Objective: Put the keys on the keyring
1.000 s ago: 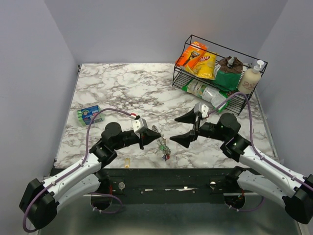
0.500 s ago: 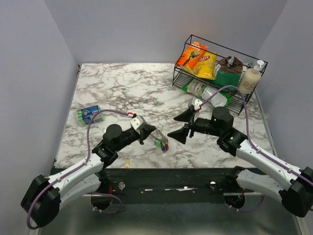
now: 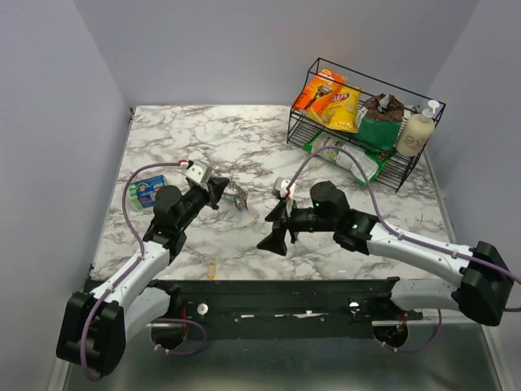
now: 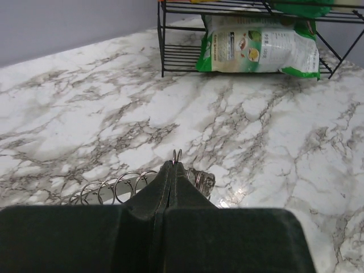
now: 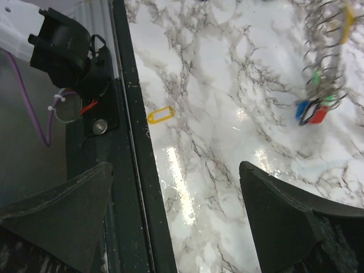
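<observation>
The left pincer pinches the keyring, seemingly light, floppy and slippery, by its wire; the right pincer gapes.

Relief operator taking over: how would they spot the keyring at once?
Start from the marble table, left of centre, at the left gripper. It is shut on the keyring, a run of thin silvery loops with blue, green and red keys bunched at one end; nothing nearby is looped metal.
</observation>
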Controlling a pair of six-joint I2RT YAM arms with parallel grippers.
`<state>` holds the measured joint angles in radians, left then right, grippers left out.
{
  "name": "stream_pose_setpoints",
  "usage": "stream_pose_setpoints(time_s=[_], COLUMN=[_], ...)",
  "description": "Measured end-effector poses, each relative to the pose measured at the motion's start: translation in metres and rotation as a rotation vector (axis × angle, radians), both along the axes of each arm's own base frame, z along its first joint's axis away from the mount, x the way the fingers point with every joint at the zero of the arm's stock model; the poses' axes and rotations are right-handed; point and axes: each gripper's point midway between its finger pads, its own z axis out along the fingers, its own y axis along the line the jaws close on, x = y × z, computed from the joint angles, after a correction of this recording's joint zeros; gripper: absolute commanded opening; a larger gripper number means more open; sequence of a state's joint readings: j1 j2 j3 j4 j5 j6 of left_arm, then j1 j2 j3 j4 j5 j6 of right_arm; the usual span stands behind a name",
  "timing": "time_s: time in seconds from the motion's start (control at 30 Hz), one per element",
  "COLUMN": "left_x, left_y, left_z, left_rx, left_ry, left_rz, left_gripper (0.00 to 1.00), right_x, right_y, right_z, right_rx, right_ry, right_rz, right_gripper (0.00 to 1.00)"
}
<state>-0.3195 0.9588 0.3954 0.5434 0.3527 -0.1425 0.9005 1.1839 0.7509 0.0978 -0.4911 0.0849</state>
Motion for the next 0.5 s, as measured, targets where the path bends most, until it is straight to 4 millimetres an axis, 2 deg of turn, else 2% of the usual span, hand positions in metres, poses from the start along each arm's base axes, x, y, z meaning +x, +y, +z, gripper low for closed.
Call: stream_pose_setpoints(time_s=[0.1, 0.23, 0.3, 0.33, 0.37, 0.5], left_x=[0.009, 0.019, 0.021, 0.021, 0.022, 0.019], left_y=[0.008, 0.014, 0.014, 0.014, 0.015, 0.017], left_z=[0.015, 0.041, 0.058, 0.062, 0.071, 0.095], left_rx=[-0.014, -0.021, -0.024, -0.025, -0.028, -0.034], left_ry=[-0.017, -0.031, -0.033, -0.030, -0.030, -0.031], left_rz=[0.033, 0.063, 0.065, 0.067, 0.071, 0.083], left_gripper=[0.00, 0.00, 0.00, 0.00, 0.00, 0.00], right_x=[-0.010, -0.023, -0.026, -0.030, -0.033, -0.036], right_y=[0.021, 0.049, 0.058, 0.065, 0.070, 0.096], right_z=[-0.017, -0.049, -0.057, -0.072, -0.079, -0.093], right_rx=[-0.053, -0.131, -0.140, -0.166, -0.174, -0.180], right_ry=[0.005, 0.016, 0.011, 0.028, 0.034, 0.040], right_rz=[0.057, 0.148, 0.177, 0.200, 0.219, 0.274], right_gripper=[0.99, 0.95, 0.90, 0.89, 0.88, 0.77])
